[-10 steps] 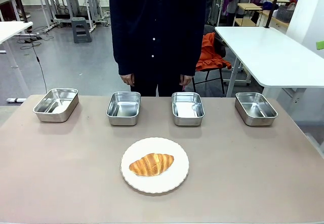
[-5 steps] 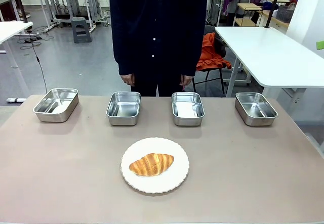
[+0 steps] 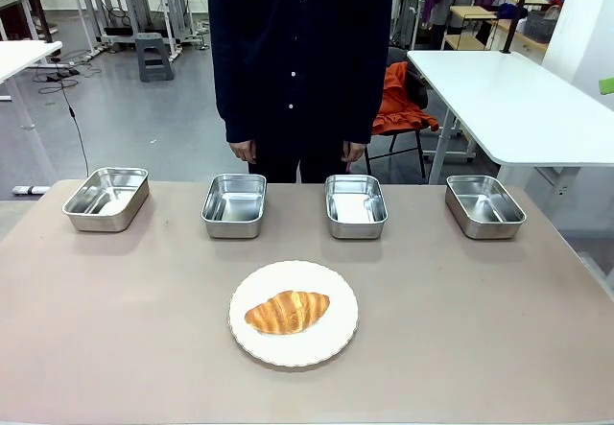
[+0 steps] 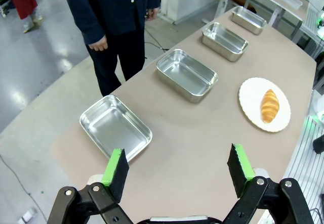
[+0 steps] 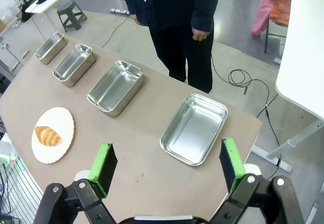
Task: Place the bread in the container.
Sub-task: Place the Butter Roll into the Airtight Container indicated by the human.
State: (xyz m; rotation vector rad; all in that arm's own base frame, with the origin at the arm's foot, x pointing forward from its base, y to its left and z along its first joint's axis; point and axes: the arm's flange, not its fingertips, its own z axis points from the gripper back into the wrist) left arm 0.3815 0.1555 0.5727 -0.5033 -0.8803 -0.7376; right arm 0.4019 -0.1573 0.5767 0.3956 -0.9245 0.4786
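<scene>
In the front view the person (image 3: 300, 60) is cut off above the chest, and we cannot tell apart the four steel containers (image 3: 233, 225) lined along the far edge of the tabletop (image 3: 115, 300). The bread (image 3: 287, 312) lies on the white plate (image 3: 338, 334) nearer us, apart from them all. The wrist views add the left gripper (image 4: 177, 163) and the right gripper (image 5: 166, 161), each above the tabletop with fingers spread wide and holding nothing.
</scene>
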